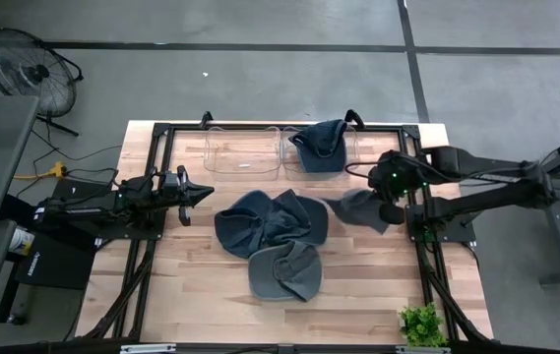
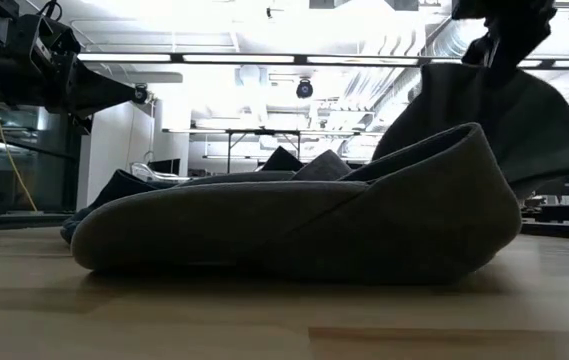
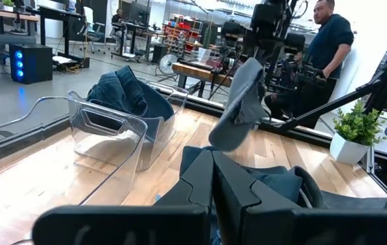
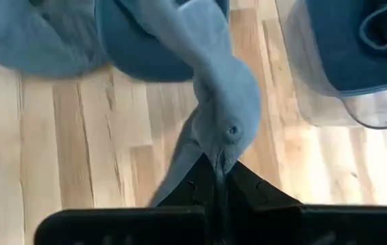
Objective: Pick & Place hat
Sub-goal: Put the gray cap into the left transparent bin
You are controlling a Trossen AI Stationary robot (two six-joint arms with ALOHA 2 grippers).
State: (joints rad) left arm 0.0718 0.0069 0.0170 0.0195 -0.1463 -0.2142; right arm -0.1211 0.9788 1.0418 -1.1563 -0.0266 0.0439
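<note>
Grey concrete floor surrounds the light wooden table (image 1: 191,285), which fills the middle of the high view, with a black floor fan (image 1: 26,67) at the upper left of the frame and a small green plant (image 1: 420,323) at the table's lower right corner. Two dark arms reach in from the sides: the left arm lies along the table's left edge at mid-height, and the right arm comes in from the right edge. Near the table's far edge sit two clear plastic bins side by side; the left bin (image 1: 243,150) shows nothing inside, while the right bin (image 1: 348,157) holds a dark blue hat (image 1: 321,144). Three more dark blue hats (image 1: 270,224) lie in a loose overlapping pile at the table's centre, the lowest one (image 1: 285,270) just below the others. The right gripper (image 4: 218,178) is raised above the table, right of the pile, its fingers pinched on the crown of a grey-blue hat (image 1: 360,208) that hangs limp beneath it, clear of the wood. The left gripper (image 1: 201,192) hovers left of the pile, its fingers (image 3: 200,180) pressed together and holding nothing. A person (image 3: 324,51) stands beyond the table in the left wrist view.
</note>
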